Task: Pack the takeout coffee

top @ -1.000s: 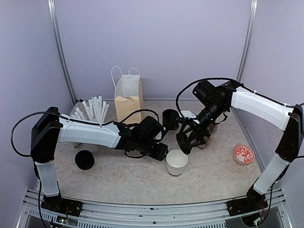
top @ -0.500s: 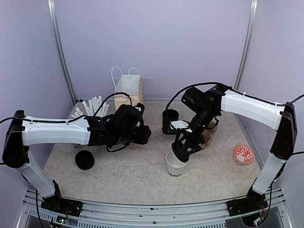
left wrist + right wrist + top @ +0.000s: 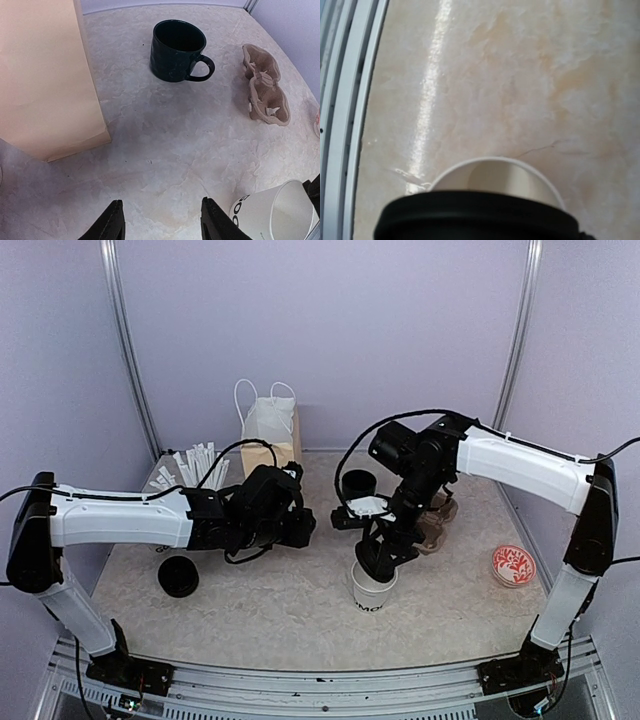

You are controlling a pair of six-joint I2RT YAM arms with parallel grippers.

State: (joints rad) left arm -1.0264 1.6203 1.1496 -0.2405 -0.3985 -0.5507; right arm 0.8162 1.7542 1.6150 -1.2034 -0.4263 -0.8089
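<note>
A white paper takeout cup (image 3: pixel 372 587) with black lettering stands open at the table's middle. My right gripper (image 3: pixel 380 558) hangs right over it, shut on a round black lid (image 3: pixel 477 218). The lid covers the near part of the cup's rim (image 3: pixel 496 161) and hides the fingers in the right wrist view. My left gripper (image 3: pixel 301 524) is open and empty, left of the cup and apart from it. Its fingertips (image 3: pixel 114 220) frame bare tabletop, with the cup (image 3: pixel 274 214) at the lower right. A second black lid lies at the front left.
A brown paper bag (image 3: pixel 270 445) with white handles stands at the back, close to my left gripper (image 3: pixel 45 80). A dark green mug (image 3: pixel 357 484) and a brown pulp cup carrier (image 3: pixel 438 524) are behind the cup. White straws (image 3: pixel 196 468) stand at back left, a red-patterned disc (image 3: pixel 513 565) at right.
My left arm drew back to the left, away from the open cup. My right gripper came down and left with the black lid until it is over the cup.
</note>
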